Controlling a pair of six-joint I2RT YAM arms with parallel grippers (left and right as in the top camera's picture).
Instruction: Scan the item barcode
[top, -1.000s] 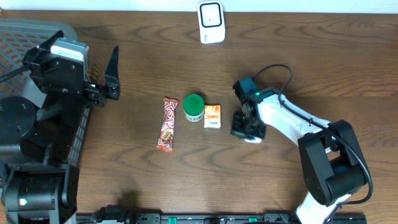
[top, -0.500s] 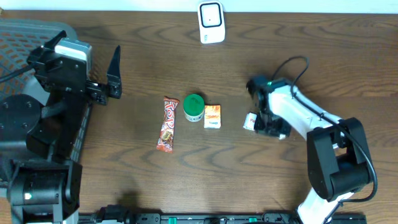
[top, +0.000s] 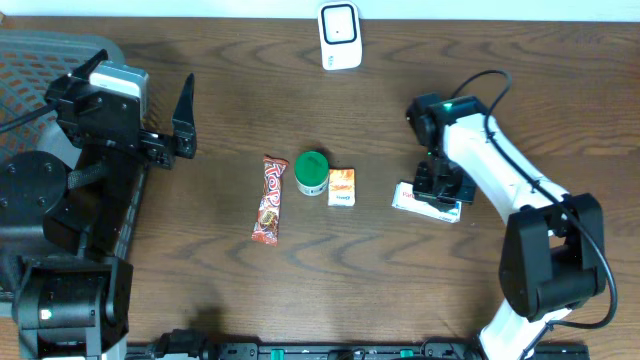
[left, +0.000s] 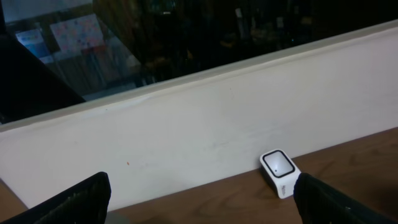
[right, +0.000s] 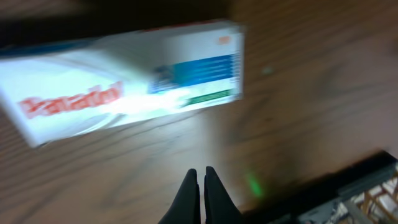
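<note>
A white box with red and blue print (top: 406, 199) (right: 124, 93) lies flat on the wooden table, right of centre. My right gripper (top: 438, 184) (right: 200, 175) hangs just over the box's right part, shut and holding nothing; in the right wrist view its fingertips sit on the near side of the box, apart from it. The white barcode scanner (top: 340, 36) (left: 279, 172) stands at the table's far edge. My left gripper (top: 181, 122) (left: 202, 205) is open and empty at the far left, facing the scanner.
A red candy bar (top: 269, 199), a green-lidded jar (top: 311, 172) and a small orange box (top: 342, 187) lie in a row at the table's middle. A grey mesh basket (top: 40, 55) sits at the far left. A white wall (left: 205, 124) rises behind the scanner.
My right gripper swung to the right, staying shut. The white box moved right with it and now lies flat with much more of it showing. The left arm barely moved.
</note>
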